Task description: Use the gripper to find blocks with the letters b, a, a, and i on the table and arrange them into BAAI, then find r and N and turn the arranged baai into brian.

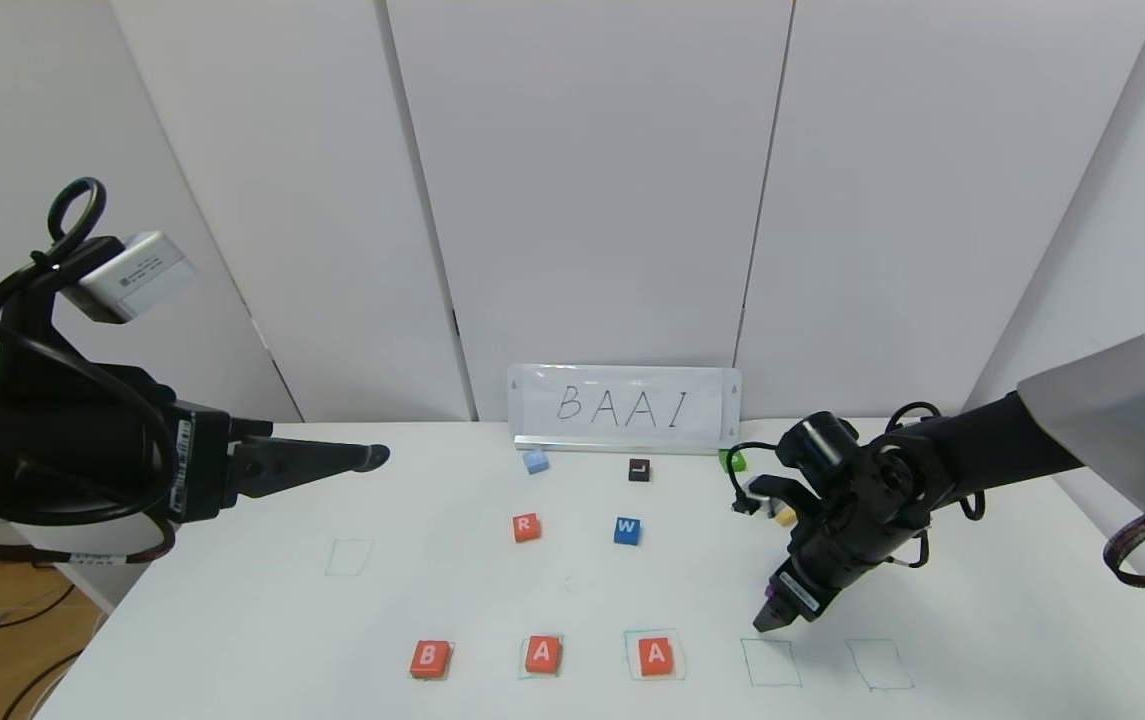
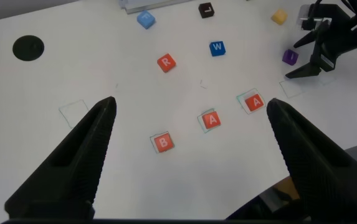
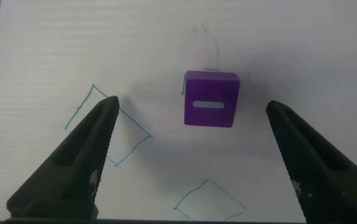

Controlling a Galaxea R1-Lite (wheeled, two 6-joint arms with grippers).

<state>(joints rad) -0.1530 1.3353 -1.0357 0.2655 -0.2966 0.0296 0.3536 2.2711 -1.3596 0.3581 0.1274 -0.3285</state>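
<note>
Hovering low over the table, the right gripper has its jaws spread wide and empty, with the purple I block lying flat between and just ahead of them, touching neither. To take it well, I'd judge the jaws should drop straight down, centred so both fingers meet opposite faces squarely, then close gently to avoid skidding it. B, A and A already sit in a row; the next green square beside them awaits. The left gripper hangs parked high, wide open, holding nothing
</note>
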